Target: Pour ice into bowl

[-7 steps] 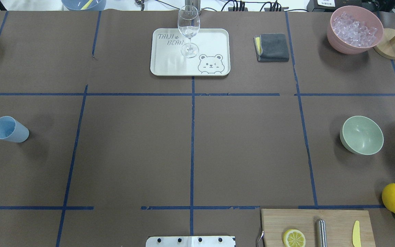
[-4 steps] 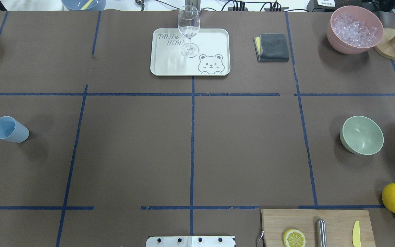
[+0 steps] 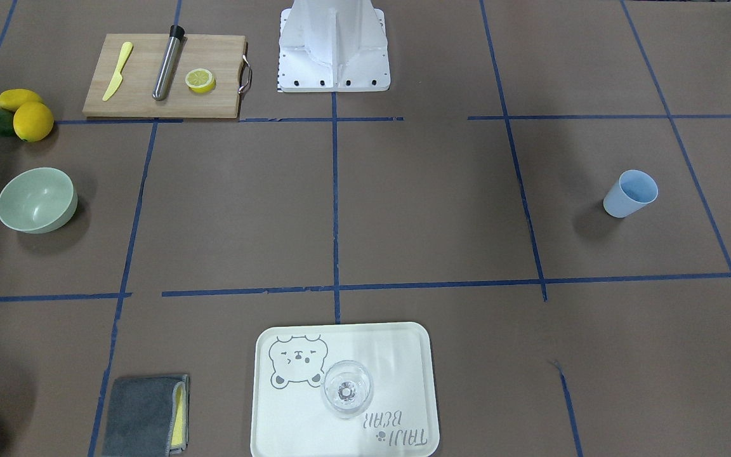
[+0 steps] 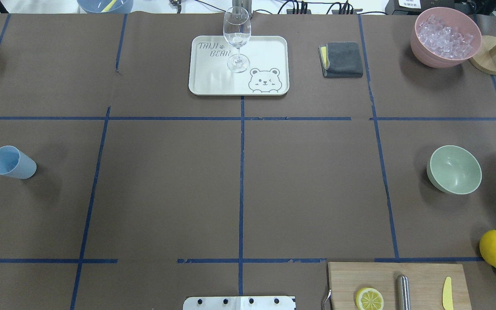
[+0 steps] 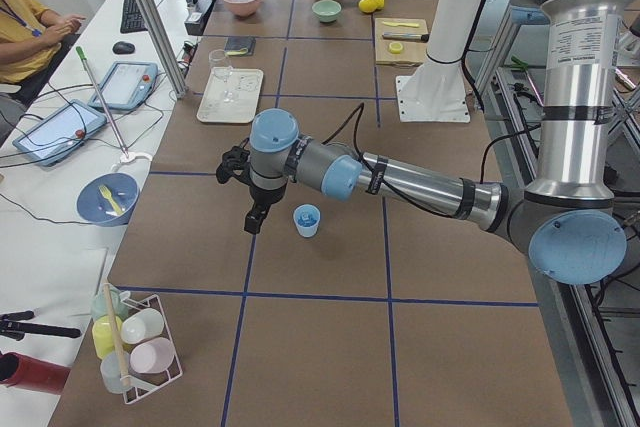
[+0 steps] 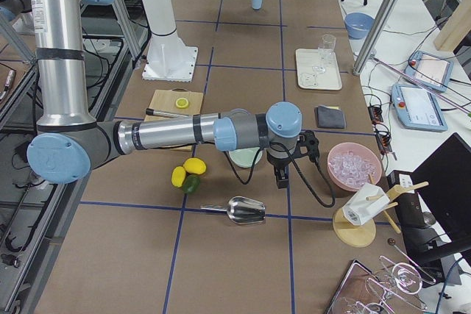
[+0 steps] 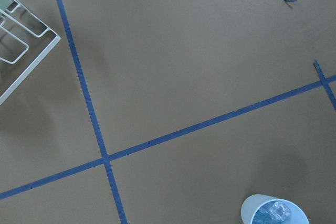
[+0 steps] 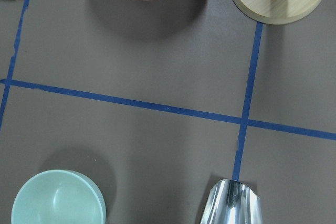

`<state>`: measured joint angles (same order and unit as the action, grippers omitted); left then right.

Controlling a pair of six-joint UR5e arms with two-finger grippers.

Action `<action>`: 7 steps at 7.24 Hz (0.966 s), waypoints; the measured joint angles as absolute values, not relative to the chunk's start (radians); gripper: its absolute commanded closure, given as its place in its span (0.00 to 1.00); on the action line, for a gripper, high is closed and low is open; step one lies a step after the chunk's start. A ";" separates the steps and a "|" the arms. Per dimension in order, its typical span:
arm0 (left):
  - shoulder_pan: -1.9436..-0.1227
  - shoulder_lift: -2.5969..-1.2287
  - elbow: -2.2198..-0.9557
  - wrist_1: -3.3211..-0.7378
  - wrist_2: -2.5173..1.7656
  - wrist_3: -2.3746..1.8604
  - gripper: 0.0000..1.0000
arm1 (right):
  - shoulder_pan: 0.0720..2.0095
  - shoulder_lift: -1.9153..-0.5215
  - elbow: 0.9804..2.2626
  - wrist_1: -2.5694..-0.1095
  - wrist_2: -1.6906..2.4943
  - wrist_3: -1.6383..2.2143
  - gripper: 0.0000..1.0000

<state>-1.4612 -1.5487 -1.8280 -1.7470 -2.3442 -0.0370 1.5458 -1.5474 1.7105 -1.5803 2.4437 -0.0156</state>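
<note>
The bowl (image 4: pixel 454 169) sat at the right, ice (image 7: pixel 278 212) in the blue cup (image 4: pixel 12 162) at the left. Both the left gripper (image 5: pixel 256 219) and right gripper (image 6: pixel 280 179) gaped.

Both arms are built of brushed silver-grey tubes joined by rounded housings with pale blue end caps and black seam rings. The left arm (image 5: pixel 430 187) carries a white label (image 5: pixel 585 42) with small dark print on its thick tube, and a black cable (image 5: pixel 349 129) is strapped to its slimmer tube with dark bands. The right arm (image 6: pixel 169 131) has the same finish, with a looped cable (image 6: pixel 316 185), also black, near its wrist. The left gripper (image 5: pixel 253 224) and right gripper (image 6: pixel 281 180) are black. The white pedestal (image 3: pixel 334 38) stands on a white plate (image 4: pixel 239 302) with dark screws (image 3: pixel 322 82) along one edge.
</note>
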 measured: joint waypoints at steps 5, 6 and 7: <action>-1.463 -1.508 -1.828 -1.744 -2.342 -0.042 0.00 | 1.544 -1.580 1.719 -1.622 2.407 -0.022 0.00; -1.462 -1.506 -1.826 -1.744 -2.342 -0.042 0.00 | 1.544 -1.600 1.736 -1.621 2.407 -0.019 0.00; -1.460 -1.498 -1.831 -1.745 -2.345 -0.043 0.00 | 1.544 -1.615 1.751 -1.618 2.407 -0.019 0.00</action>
<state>-1.4604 -1.4984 -1.8309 -1.7449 -2.3455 -0.0432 1.5436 -1.6154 1.7515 -1.6178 2.4071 -0.0190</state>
